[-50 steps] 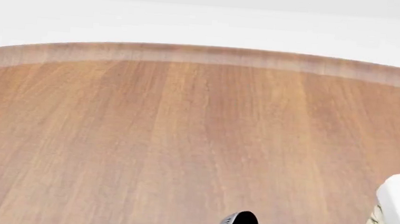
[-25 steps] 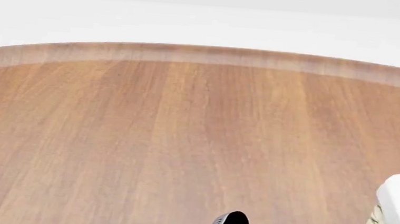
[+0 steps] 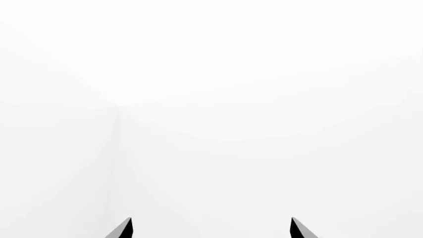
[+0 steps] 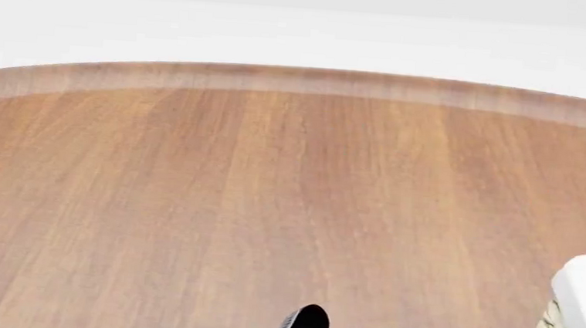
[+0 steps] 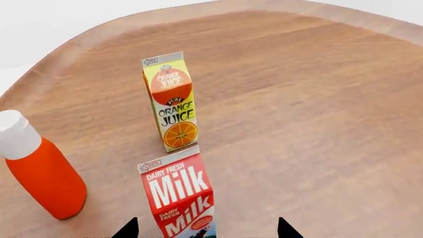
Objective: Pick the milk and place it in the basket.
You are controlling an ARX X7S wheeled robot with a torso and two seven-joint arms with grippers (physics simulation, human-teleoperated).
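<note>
Mostly the round wooden table is filling the head view, with only a corner of the basket — white liner over cream wicker — peeking in at the lower right edge. A dark rounded piece of one arm is poking up at the bottom edge; which arm is hard to tell from this little. In the right wrist view, the milk is standing upright on the table, lying between the tips of the right gripper, whose jaws are spread wide and not touching it. Just beyond it the orange juice carton is standing upright, with an orange bottle with a white cap off to one side, apart from both. Meanwhile the left gripper is pointing at blank white — fingers parted, holding nothing.
</note>
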